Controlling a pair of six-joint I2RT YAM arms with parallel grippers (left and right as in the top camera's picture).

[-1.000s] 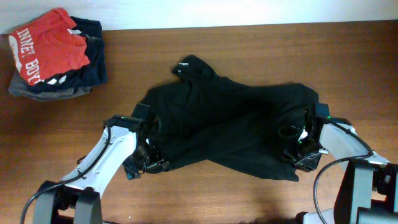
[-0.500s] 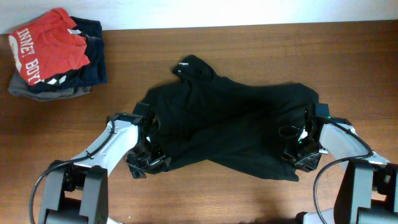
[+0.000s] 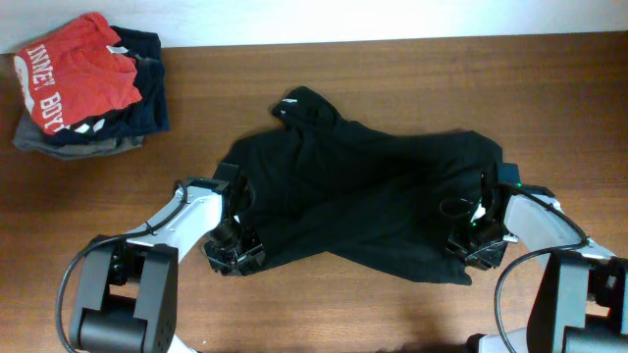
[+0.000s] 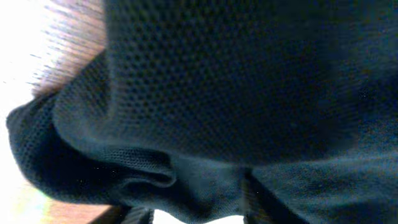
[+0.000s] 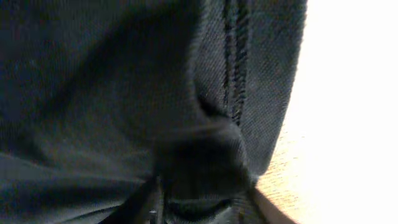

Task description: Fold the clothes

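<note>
The black long-sleeved top [image 3: 363,196] lies spread and rumpled across the middle of the table, with its collar and small white mark at the back [image 3: 292,102]. My left gripper [image 3: 234,257] is at the top's front left hem. In the left wrist view black mesh fabric [image 4: 236,93] fills the frame and lies bunched between the jaws [image 4: 193,214]. My right gripper [image 3: 478,247] is at the front right edge. In the right wrist view a stitched hem [image 5: 233,62] runs down into a fold lying between the closing jaws [image 5: 202,208].
A stack of folded garments stands at the back left corner, with a red shirt with white letters [image 3: 74,74] on top of navy [image 3: 147,88] and grey ones [image 3: 69,145]. Bare wooden table [image 3: 549,88] surrounds the top.
My left arm has swung inward and its gripper has shifted slightly right along the hem. The right arm and the top have not visibly moved.
</note>
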